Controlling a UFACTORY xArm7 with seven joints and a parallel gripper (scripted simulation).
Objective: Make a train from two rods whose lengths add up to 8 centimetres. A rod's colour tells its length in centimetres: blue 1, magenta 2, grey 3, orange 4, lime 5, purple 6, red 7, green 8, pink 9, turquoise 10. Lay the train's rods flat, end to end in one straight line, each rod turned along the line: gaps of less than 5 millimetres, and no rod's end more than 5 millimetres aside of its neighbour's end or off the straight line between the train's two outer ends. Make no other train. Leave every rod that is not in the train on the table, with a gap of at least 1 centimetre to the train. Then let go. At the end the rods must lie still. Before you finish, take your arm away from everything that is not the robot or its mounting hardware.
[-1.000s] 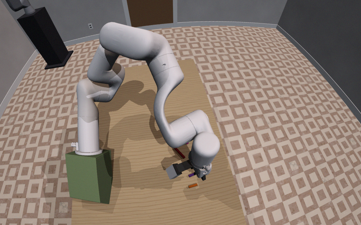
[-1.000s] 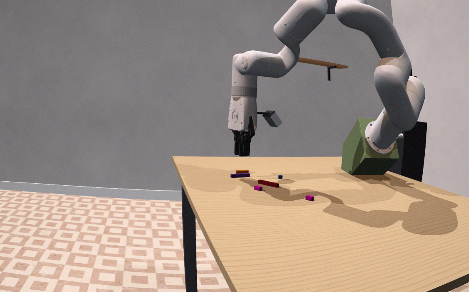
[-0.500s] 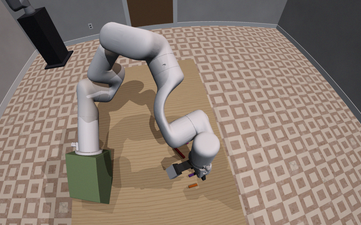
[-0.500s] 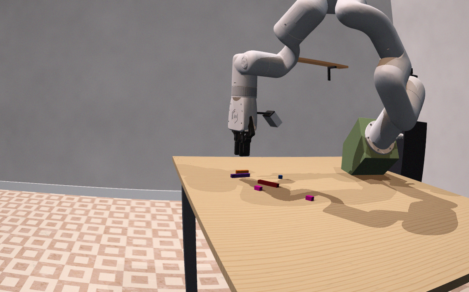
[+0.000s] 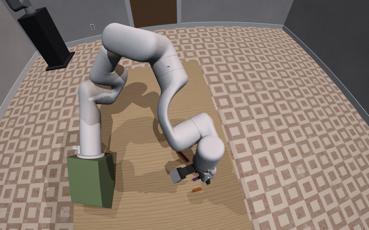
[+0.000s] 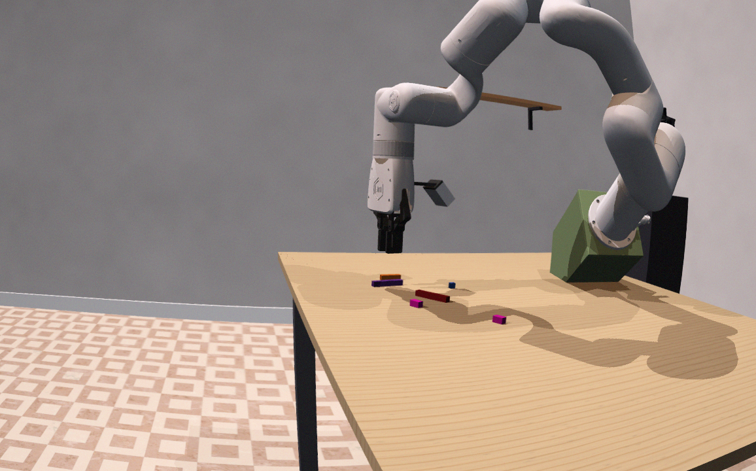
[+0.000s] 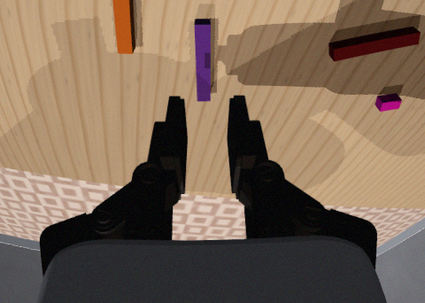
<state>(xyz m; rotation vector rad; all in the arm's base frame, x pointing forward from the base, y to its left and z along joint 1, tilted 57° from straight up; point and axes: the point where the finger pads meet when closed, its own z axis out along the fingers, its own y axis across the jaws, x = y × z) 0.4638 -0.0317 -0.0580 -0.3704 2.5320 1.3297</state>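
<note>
My gripper (image 7: 207, 117) (image 6: 390, 248) (image 5: 207, 182) hangs above the table's far-left corner, its fingers narrowly open with nothing between them. A purple rod (image 7: 204, 58) (image 6: 386, 282) (image 5: 195, 179) lies flat on the table right below and ahead of the fingertips. An orange rod (image 7: 123, 21) (image 6: 390, 276) (image 5: 197, 189) lies parallel to it, a small gap away. A red rod (image 7: 374, 43) (image 6: 432, 296) (image 5: 184, 156) lies farther in, in the arm's shadow. One magenta rod (image 7: 388, 103) (image 6: 416, 302) lies beside the red rod, a second magenta rod (image 6: 499, 319) lies farther off. A small blue rod (image 6: 451, 285) lies behind the red one.
The wooden table (image 6: 486, 381) (image 5: 140, 200) ends close to the purple and orange rods. The arm's green base block (image 5: 91, 180) (image 6: 591, 240) stands at the table's far side. The arm's wrist hangs over the red rod.
</note>
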